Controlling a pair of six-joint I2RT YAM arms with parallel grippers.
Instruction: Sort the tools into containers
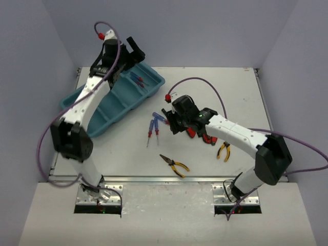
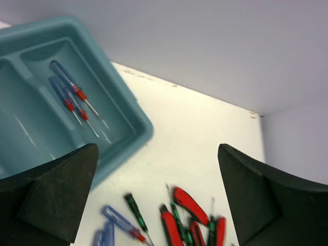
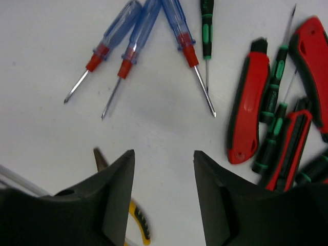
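The teal tray (image 1: 121, 101) lies at the back left. Blue-handled screwdrivers (image 2: 69, 92) lie in its end compartment (image 1: 137, 79). My left gripper (image 1: 134, 51) is open and empty, high above that end of the tray (image 2: 130, 115); it also shows in the left wrist view (image 2: 158, 149). My right gripper (image 3: 164, 154) is half open and empty over bare table, just short of three blue screwdrivers (image 3: 134, 38) (image 1: 154, 125). Right of them lie a green/black screwdriver (image 3: 206, 25) and a pile of red utility knives (image 3: 249, 102) (image 1: 197, 134) mixed with more green/black screwdrivers (image 3: 274, 128).
One pair of yellow-handled pliers (image 1: 174, 165) lies near the front middle, partly under my right gripper's left finger in the right wrist view (image 3: 137, 223). Another pair (image 1: 224, 150) lies under the right forearm. Grey walls close the back and both sides.
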